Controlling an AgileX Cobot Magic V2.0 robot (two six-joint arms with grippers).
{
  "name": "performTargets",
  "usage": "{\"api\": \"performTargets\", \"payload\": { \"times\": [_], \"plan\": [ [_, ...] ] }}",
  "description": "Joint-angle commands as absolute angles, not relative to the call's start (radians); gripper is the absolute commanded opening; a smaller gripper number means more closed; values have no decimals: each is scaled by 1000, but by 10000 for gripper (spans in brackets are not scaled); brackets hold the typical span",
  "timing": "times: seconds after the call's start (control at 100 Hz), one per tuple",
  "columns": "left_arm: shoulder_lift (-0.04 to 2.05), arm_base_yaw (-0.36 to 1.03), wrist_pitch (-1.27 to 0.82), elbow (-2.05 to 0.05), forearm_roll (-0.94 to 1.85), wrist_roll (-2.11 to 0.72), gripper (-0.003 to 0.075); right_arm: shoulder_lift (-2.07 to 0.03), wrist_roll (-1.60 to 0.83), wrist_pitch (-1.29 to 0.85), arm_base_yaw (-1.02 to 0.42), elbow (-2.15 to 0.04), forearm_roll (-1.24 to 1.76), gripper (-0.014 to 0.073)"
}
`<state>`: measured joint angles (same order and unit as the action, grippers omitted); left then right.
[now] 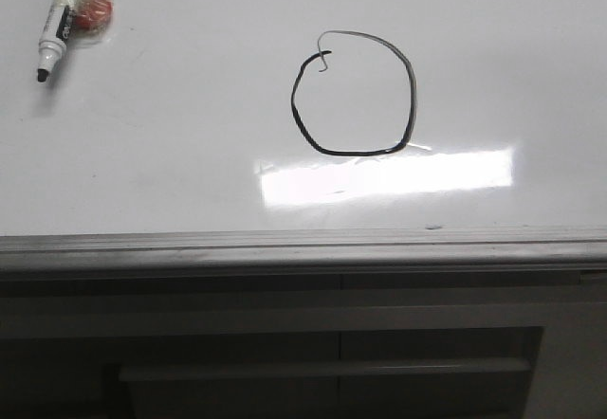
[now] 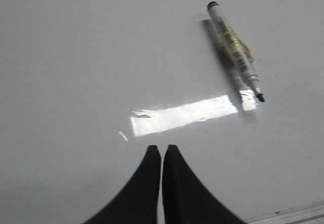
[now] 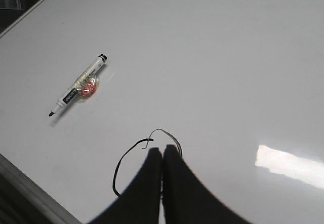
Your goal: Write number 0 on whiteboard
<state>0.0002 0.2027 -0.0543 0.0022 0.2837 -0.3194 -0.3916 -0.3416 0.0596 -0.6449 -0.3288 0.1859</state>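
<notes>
Number 0 (image 1: 353, 94) on whiteboard (image 1: 171, 154) — complete loop

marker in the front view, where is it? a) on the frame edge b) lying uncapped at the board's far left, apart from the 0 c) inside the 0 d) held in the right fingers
b: the marker lies uncapped, tip bare, far left of the 0.

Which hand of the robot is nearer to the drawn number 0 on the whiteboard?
The right. The right hand, fingers together, hangs directly over the number 0. The left hand is over bare whiteboard near the marker; its view shows no 0.
</notes>
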Motion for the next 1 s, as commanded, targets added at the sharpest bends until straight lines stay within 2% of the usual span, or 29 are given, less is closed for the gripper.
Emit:
{"api": "performTargets", "payload": {
  "times": [0.0,0.1,0.36,0.99],
  "plan": [
    [-34,142,-45,6,250,-264,-20,-394,-339,142,-637,-357,175,-58],
    [-32,101,-82,28,250,-228,-20,-394,-339,142,-637,-357,175,-58],
    [-32,99,-299,37,262,-182,-20,-396,-339,142,-637,-357,175,-58],
    [-32,99,-302,37,264,-182,-20,-396,-339,142,-637,-357,175,-58]
  ]
}}
